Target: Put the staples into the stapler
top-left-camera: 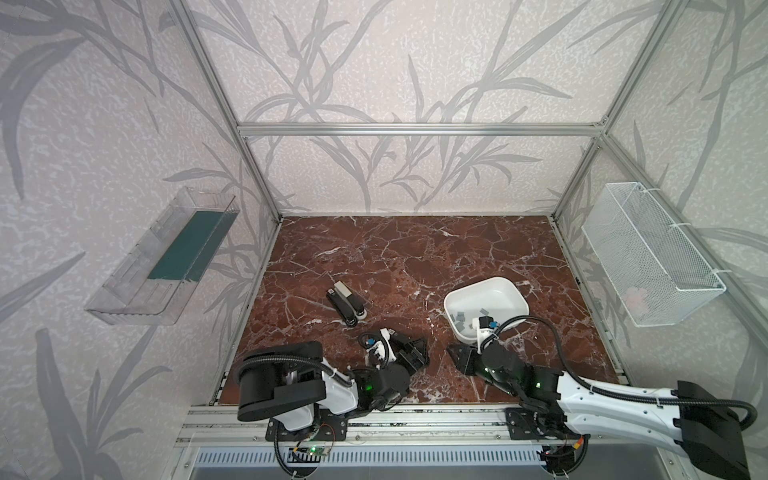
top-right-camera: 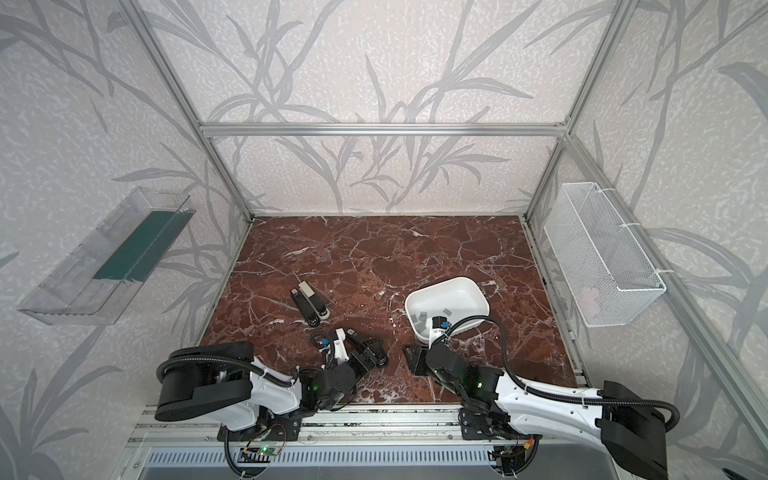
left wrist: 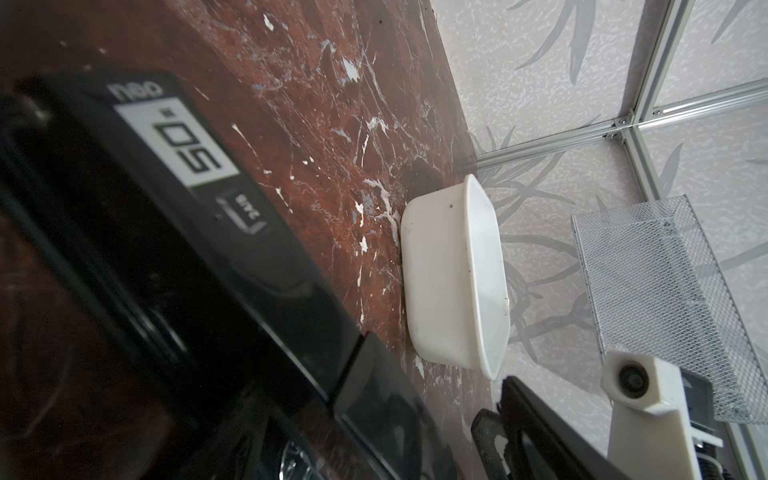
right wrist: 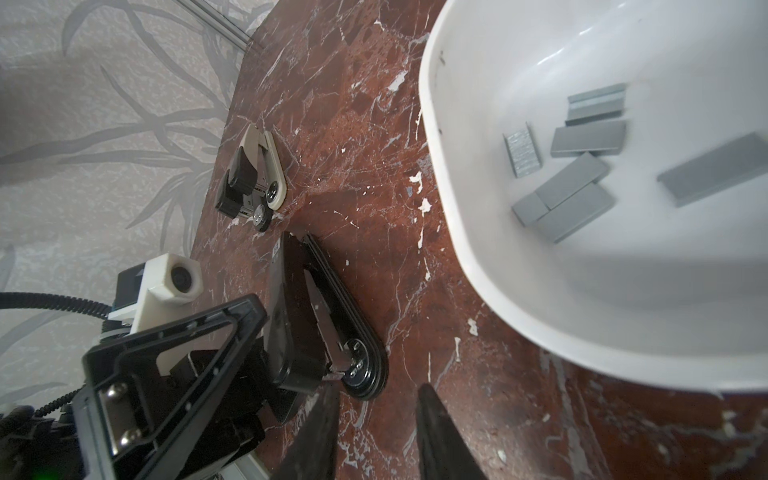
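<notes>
Black plastic fills the left hand [top-left-camera: 413, 351], which is clenched on the black stapler [right wrist: 328, 316]. The stapler lies low on the table with its top apparently lifted off the metal magazine, so a twist of that wrist could, I judge, snap it shut or slide it out of the grip. Just beside it the right hand [right wrist: 378, 399] is released part-way and empty, its tips low over the table. A little further off, the staples [right wrist: 573, 183] lie loose and overlapping in the white tub [right wrist: 449, 208]. Thin, flat and slick, they may skate away from a pinch, come up two at once, or break apart, and a careless reach could tip the tub. Beyond, a beige-and-black stapler [right wrist: 253, 174] rests untouched. The table [top-left-camera: 415, 257] is glossy red-brown marble veined with white. Leaf-patterned wallpaper [top-left-camera: 374, 62], aluminium framing [top-left-camera: 415, 129], a clear wall tray [top-left-camera: 166, 257] and a white mesh basket [top-left-camera: 652, 253] close the room.
</notes>
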`<move>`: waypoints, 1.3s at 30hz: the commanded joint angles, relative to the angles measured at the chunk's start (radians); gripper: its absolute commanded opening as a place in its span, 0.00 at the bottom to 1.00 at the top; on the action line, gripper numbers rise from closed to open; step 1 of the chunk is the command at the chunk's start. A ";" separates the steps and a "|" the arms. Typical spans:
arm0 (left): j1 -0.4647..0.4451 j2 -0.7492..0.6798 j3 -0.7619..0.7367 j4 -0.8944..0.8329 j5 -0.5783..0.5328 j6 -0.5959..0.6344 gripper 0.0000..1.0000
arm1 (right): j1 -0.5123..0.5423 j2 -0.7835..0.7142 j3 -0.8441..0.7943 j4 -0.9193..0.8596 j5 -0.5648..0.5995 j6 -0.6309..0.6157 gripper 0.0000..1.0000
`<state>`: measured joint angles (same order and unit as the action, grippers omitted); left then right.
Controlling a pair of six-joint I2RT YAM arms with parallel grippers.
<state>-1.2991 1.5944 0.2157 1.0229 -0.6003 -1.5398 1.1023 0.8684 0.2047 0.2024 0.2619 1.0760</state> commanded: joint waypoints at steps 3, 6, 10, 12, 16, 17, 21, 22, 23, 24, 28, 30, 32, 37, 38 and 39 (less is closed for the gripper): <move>0.016 0.137 -0.017 0.232 0.004 -0.012 0.83 | -0.004 -0.028 -0.010 -0.025 0.023 -0.010 0.33; 0.020 0.235 -0.014 0.353 0.014 -0.011 0.73 | -0.004 -0.043 -0.011 -0.036 0.026 -0.013 0.33; 0.021 0.302 -0.007 0.391 0.012 -0.036 0.62 | -0.004 -0.067 -0.017 -0.053 0.033 -0.013 0.33; 0.021 0.301 -0.010 0.391 0.007 -0.030 0.59 | -0.004 -0.078 -0.020 -0.063 0.036 -0.012 0.33; 0.021 0.295 -0.018 0.391 -0.010 -0.029 0.52 | -0.006 -0.101 -0.029 -0.072 0.044 -0.013 0.33; 0.021 0.299 -0.016 0.391 -0.008 -0.030 0.51 | -0.006 -0.104 -0.030 -0.075 0.046 -0.012 0.33; 0.021 0.309 -0.006 0.391 -0.001 -0.024 0.43 | -0.005 -0.112 -0.031 -0.080 0.048 -0.013 0.33; 0.021 0.307 -0.006 0.391 -0.001 -0.020 0.43 | -0.006 -0.114 -0.032 -0.080 0.049 -0.013 0.33; 0.021 0.305 -0.007 0.391 -0.003 -0.015 0.44 | -0.006 -0.112 -0.031 -0.080 0.049 -0.013 0.34; 0.021 0.301 -0.008 0.391 -0.005 -0.011 0.46 | -0.006 -0.112 -0.031 -0.081 0.049 -0.012 0.33; 0.024 0.291 -0.008 0.390 -0.001 0.003 0.59 | -0.005 -0.115 -0.030 -0.083 0.052 -0.021 0.34; 0.026 0.279 -0.008 0.382 0.000 0.016 0.66 | -0.007 -0.119 -0.022 -0.098 0.058 -0.030 0.34; 0.030 0.257 -0.007 0.341 0.005 0.016 0.72 | -0.008 -0.132 -0.004 -0.138 0.068 -0.046 0.36; 0.031 0.136 -0.027 0.171 -0.010 0.007 0.98 | -0.017 -0.204 0.060 -0.276 0.107 -0.106 0.48; 0.031 0.096 -0.026 0.098 -0.014 -0.003 0.99 | -0.019 -0.217 0.073 -0.302 0.115 -0.115 0.50; 0.031 0.040 -0.019 -0.011 -0.019 -0.017 0.99 | -0.021 -0.229 0.087 -0.332 0.123 -0.123 0.53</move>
<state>-1.2739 1.7157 0.2081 1.2625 -0.5949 -1.5394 1.0885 0.6724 0.2379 -0.0269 0.3340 0.9985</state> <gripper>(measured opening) 0.990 0.527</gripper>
